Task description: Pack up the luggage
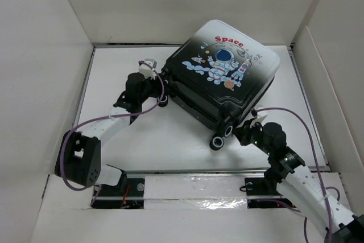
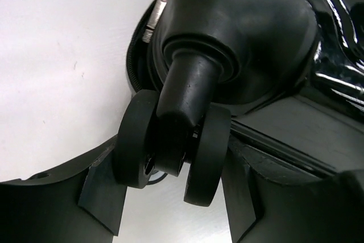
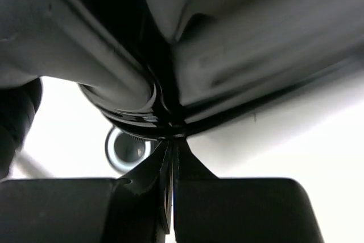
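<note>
Luggage (image 1: 222, 66): closed and lying flat, astronaut face up. It sits cornerwise on the white worktop (image 1: 170, 152), toward the back, between the two arms.

Left hand (image 1: 161, 96): at the case's left corner. The wrist view shows the pads (image 2: 105, 192) set against the outer faces of a twin caster (image 2: 173, 140), one on each side. This reads as a grip on the caster.

Right hand (image 3: 172, 155): closed tight, tips pressed together and nosed up against the dark zip seam (image 3: 142, 129) at the near right edge. It is close to the near caster (image 1: 219, 140). Cannot tell whether a zip tab is pinched between the tips; the view is blurred.

Handling (judged):
- The shell is hard and glossy. It should hold its shape, but the pads will likely slide on the flat faces.
- It is bulky against the hands. Weight is unknown, since the contents are not visible.
- Casters swivel and roll, so a caster grip is poor for lifting but fair for steadying or dragging.
- Better holds would be a zip tab for opening, then the shell rim once it parts.
- The case may skate on the worktop when pulled, so one hand should brace it.
</note>
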